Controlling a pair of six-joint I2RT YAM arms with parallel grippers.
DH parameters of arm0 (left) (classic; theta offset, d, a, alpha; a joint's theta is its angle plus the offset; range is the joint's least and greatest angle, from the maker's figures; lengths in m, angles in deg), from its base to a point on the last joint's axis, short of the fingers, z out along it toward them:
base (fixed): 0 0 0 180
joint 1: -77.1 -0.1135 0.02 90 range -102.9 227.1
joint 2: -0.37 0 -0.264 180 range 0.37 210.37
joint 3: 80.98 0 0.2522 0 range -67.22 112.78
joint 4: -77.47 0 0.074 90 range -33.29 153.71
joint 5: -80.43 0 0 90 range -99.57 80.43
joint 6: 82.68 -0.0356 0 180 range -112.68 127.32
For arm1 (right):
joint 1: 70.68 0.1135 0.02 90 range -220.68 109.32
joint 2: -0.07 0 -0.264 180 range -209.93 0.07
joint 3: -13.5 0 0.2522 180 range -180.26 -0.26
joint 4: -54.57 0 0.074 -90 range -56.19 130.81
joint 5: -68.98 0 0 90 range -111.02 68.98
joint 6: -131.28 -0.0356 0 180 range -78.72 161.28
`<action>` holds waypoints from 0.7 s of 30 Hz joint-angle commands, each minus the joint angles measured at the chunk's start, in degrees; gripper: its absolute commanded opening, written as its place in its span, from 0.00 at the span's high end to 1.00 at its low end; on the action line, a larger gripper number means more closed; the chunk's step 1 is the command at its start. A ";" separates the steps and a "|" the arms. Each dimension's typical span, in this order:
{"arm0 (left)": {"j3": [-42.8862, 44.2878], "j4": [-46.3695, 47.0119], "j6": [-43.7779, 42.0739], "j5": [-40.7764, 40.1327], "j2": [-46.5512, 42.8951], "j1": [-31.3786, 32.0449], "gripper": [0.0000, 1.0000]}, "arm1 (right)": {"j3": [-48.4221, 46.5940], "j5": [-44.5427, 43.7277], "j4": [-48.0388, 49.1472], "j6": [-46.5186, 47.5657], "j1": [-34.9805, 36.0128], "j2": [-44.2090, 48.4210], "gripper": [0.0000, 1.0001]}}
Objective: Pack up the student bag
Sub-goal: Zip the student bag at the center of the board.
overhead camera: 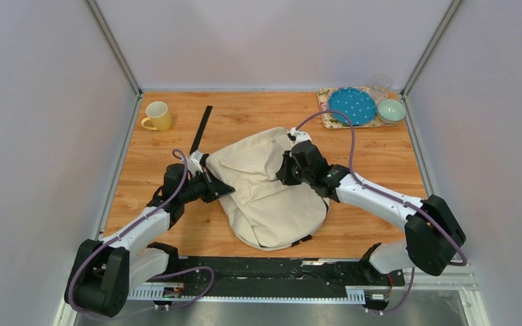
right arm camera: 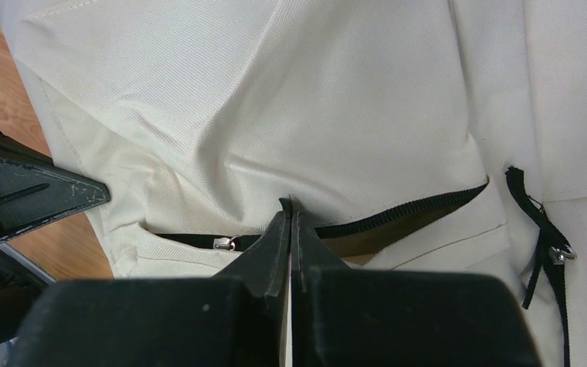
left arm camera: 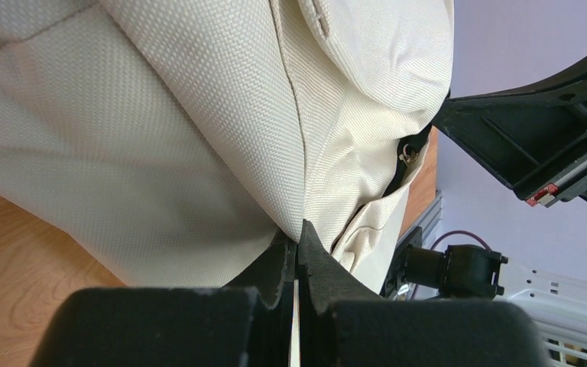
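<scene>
A yellow mug [overhead camera: 156, 116] stands at the far left of the wooden table [overhead camera: 374, 163], with a black strip [overhead camera: 201, 129] lying just to its right. The left arm reaches from its base up and to the right, its wrist low over the wood. The left gripper [overhead camera: 222, 189] [left arm camera: 298, 233] points at the left edge of the bag [overhead camera: 265, 190] [left arm camera: 160, 138] [right arm camera: 275, 99], its fingers pressed together on a fold of the cream cloth.

The bag lies rumpled in the middle of the table, between the two arms. The right arm bends at its elbow near the right edge and stretches left over the bag's upper right part. The right gripper [overhead camera: 283, 173] [right arm camera: 289, 210] is clenched on the black pull tab of a partly open zipper [right arm camera: 413, 210]. A tray [overhead camera: 327, 117] of dishes sits in the far right corner.
</scene>
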 commanded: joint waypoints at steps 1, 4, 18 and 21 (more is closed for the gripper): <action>0.62 -1.94 -3.54 1.04 -0.42 -1.82 1.00 | 0.22 -4.18 -0.29 1.80 -1.76 1.81 1.00; 0.70 -4.40 -5.29 1.48 -1.12 -2.79 1.00 | 0.75 -5.93 -0.82 2.33 -3.16 2.16 1.00; 0.35 -7.75 -10.04 10.26 1.34 -11.14 1.00 | 5.23 -5.50 -0.99 2.60 -13.01 5.50 1.00; 1.40 -9.32 -11.89 11.15 2.39 -11.58 1.00 | 7.16 -5.67 -0.64 2.07 -14.94 5.59 1.00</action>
